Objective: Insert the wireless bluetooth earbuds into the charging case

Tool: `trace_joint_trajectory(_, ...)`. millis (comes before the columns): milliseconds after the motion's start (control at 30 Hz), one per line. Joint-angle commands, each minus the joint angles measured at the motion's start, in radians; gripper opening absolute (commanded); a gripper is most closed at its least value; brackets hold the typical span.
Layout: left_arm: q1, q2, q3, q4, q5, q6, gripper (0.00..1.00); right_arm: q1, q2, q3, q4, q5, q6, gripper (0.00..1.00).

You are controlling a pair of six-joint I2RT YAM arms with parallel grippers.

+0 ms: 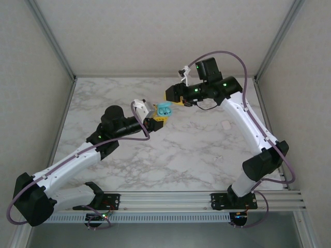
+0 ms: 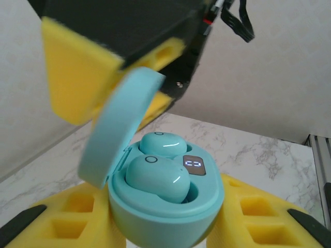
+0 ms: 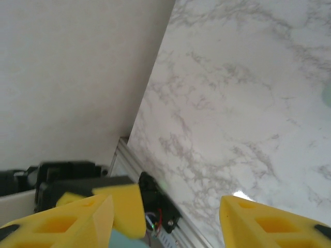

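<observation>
Your left gripper [image 2: 164,227] clamps the charging case [image 2: 170,209], base cut off, earbuds [image 2: 155,178] inside. The right gripper [image 3: 166,209] is near the case, jaws standing apart.

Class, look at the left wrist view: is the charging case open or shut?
Open. The case has its lid raised, baring both earbuds seated inside and a lit display.
</observation>
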Motion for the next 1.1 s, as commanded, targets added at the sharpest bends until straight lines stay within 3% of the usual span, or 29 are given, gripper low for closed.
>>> trace_joint_trajectory(0, -0.009, 0.002, 0.037, 0.021, -0.013, 0.006, 0.21, 0.006, -0.068, -0.063, -0.016, -0.101, -0.048, 0.58)
trace_joint_trajectory(100, -0.009, 0.019, 0.043, 0.034, -0.009, -0.005, 0.21, 0.006, -0.111, -0.128, 0.004, -0.107, -0.058, 0.58)
trace_joint_trajectory(267, -0.009, 0.045, 0.051, -0.003, -0.012, -0.001, 0.21, -0.032, -0.210, -0.236, 0.055, 0.103, 0.007, 0.59)
trace_joint_trajectory(467, -0.009, 0.098, -0.022, -0.140, -0.190, -0.006, 0.20, -0.180, -0.344, -0.484, 0.120, 0.325, 0.124, 0.60)
trace_joint_trajectory(567, -0.009, 0.141, -0.117, -0.071, -0.266, -0.086, 0.21, -0.240, -0.373, -0.586, 0.131, 0.338, 0.158, 0.60)
trace_joint_trajectory(733, -0.009, 0.274, -0.172, 0.052, -0.295, -0.154, 0.21, -0.256, -0.364, -0.679, 0.173, 0.286, 0.165, 0.60)
trace_joint_trajectory(1067, -0.010, 0.581, -0.042, 0.127, -0.358, -0.178, 0.22, -0.258, -0.329, -0.714, 0.170, 0.301, 0.161, 0.59)
